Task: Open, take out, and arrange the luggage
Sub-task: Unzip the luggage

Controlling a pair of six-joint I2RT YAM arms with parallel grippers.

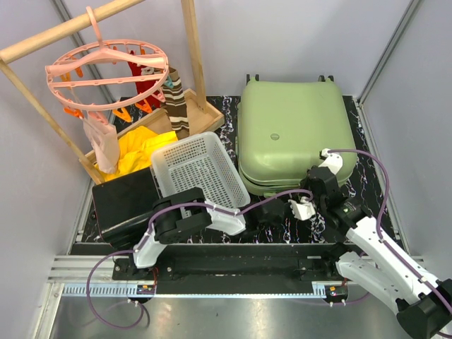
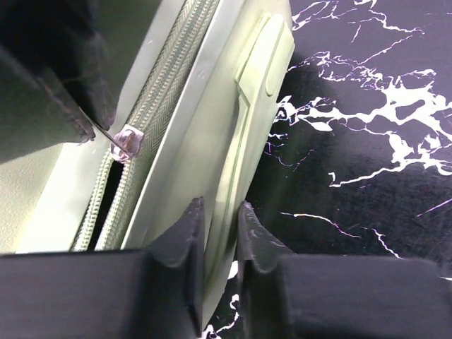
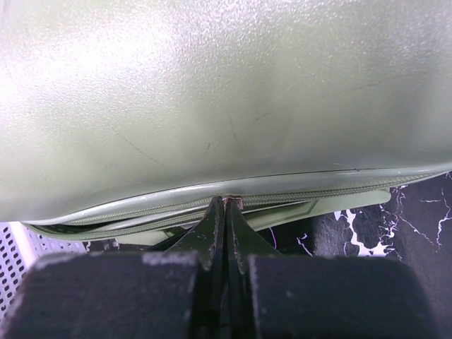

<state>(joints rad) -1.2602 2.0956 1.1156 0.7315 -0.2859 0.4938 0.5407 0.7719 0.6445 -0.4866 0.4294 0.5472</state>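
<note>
Left fingers (image 2: 180,247): clasp handle (image 2: 258,63) | right fingers (image 3: 208,226): pinch zipper pull (image 3: 233,203) | luggage (image 1: 293,127): part-unzipped

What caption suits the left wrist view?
The left gripper pinches the luggage handle; right gripper holds the zipper pull, zipper partly open.

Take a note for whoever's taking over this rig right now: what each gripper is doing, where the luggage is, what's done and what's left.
Left gripper: closed around the suitcase's side handle.
Right gripper: shut on the zipper pull at the front seam.
Luggage: lying flat with the lid down, to the right of the white basket in the top view.
Done: the zipper is parted on one side of the pull only.
Left: finish unzipping, lift the lid, then take out and arrange the contents, which are not visible yet.
</note>
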